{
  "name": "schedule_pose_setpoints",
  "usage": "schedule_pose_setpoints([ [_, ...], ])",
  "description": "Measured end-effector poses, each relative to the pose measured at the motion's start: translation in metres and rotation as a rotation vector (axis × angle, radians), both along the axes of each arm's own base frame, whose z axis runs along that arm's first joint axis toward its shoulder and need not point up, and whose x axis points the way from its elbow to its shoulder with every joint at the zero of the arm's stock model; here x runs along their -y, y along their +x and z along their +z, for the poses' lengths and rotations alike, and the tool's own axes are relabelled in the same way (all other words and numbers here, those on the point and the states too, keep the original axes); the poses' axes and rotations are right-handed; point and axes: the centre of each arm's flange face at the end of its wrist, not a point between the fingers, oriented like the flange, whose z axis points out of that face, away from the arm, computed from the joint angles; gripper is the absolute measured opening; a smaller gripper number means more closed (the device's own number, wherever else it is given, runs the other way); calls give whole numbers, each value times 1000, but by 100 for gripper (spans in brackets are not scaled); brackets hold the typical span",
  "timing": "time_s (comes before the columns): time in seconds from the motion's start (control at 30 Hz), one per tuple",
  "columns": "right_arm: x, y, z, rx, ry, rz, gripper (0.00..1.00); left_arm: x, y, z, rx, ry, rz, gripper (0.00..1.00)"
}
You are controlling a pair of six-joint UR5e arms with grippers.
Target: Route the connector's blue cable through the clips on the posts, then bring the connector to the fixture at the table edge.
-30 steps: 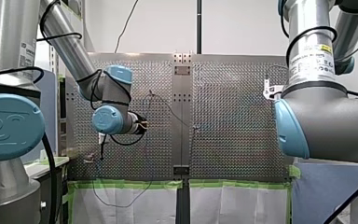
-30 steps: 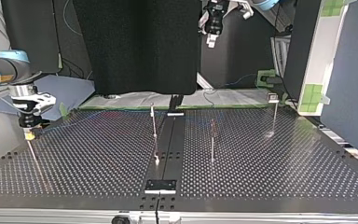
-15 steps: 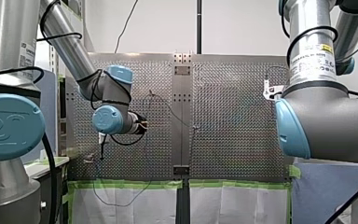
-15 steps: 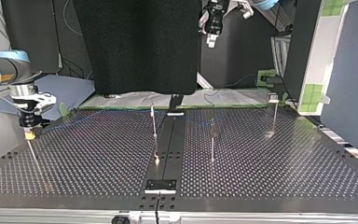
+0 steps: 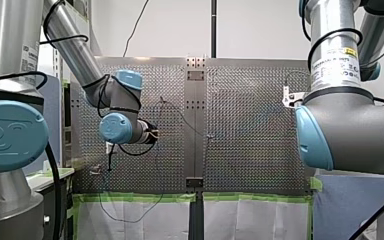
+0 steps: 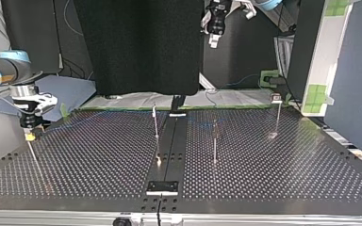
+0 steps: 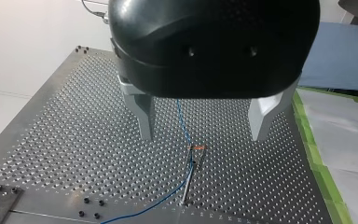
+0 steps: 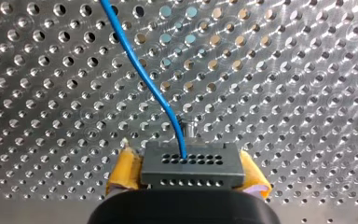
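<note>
My yellow-padded right gripper (image 8: 189, 173) clamps a grey rectangular multi-hole connector (image 8: 191, 163) trailing a thin blue cable (image 8: 142, 79); my left gripper (image 7: 204, 125) hangs, metal fingers apart.

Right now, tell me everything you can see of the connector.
The connector is a dark grey rectangular block, plastic by its look, with two rows of small holes. It is clamped between the yellow pads of my right end effector. The blue cable leaves one upper-row hole. The perforated table lies beyond it.

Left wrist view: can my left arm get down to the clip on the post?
Probably yes: the left gripper is open above the clip, with only the blue cable running past the post.
</note>
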Motion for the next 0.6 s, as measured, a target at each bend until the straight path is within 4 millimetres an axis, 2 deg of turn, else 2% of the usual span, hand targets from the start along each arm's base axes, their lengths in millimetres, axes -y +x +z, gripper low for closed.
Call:
schedule_pose_setpoints([
  [0.07, 0, 0, 0, 4, 3, 0, 92, 0, 0, 0, 0, 0, 0, 100],
  [0.13, 0, 0, -1, 5, 5, 0, 99, 0, 0, 0, 0, 0, 0, 100],
  [0.6, 3, 2, 2, 6, -25, 2, 99, 0, 0, 0, 0, 0, 0, 100],
])
